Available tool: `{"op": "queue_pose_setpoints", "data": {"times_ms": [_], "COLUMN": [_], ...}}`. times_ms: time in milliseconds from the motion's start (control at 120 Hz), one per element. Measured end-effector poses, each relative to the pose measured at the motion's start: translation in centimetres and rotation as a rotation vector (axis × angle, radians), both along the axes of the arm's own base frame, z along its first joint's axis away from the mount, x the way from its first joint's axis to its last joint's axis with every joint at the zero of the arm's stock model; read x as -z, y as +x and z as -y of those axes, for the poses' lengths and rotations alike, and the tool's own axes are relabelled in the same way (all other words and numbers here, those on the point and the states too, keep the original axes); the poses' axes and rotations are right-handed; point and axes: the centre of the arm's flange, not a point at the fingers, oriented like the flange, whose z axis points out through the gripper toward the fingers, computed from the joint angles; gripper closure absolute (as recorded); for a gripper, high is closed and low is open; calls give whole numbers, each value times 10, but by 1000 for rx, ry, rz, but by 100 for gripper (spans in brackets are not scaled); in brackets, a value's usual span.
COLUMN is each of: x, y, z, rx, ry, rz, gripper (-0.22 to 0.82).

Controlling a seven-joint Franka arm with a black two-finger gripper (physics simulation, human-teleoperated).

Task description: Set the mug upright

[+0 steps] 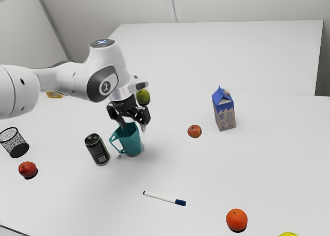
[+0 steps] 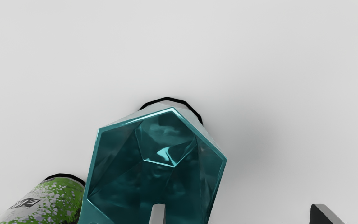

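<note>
Mug [image 1: 132, 144] stands upright on the desk [image 1: 196, 164], tool [image 1: 134, 128] wide open at its rim — goal looks met, next move just mustn't tip it.

on the table [image 1: 278, 164], the can [image 1: 98, 150] is just beside the mug [image 1: 134, 144] toward the exterior view's left, the carton [image 1: 225, 116] well apart toward that view's right, the marker [image 1: 163, 197] nearer the camera.

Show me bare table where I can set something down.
Free: the patch between marker, reddish fruit and orange; also past the carton, toward the exterior view's right. Crowded: around the mug, with the can beside it and the gripper at its rim.
</note>
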Motion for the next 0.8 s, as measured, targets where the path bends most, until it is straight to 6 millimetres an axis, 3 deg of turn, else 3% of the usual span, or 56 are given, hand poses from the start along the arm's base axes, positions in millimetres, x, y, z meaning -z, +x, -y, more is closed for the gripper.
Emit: {"op": "queue_pose_setpoints", "data": {"times_ms": [475, 800], "x": [-117, -189], "y": [18, 31], "z": [18, 2], "rx": [0, -23], "ry": [-37, -37], "rz": [-42, 20], "gripper": [4, 3]}}
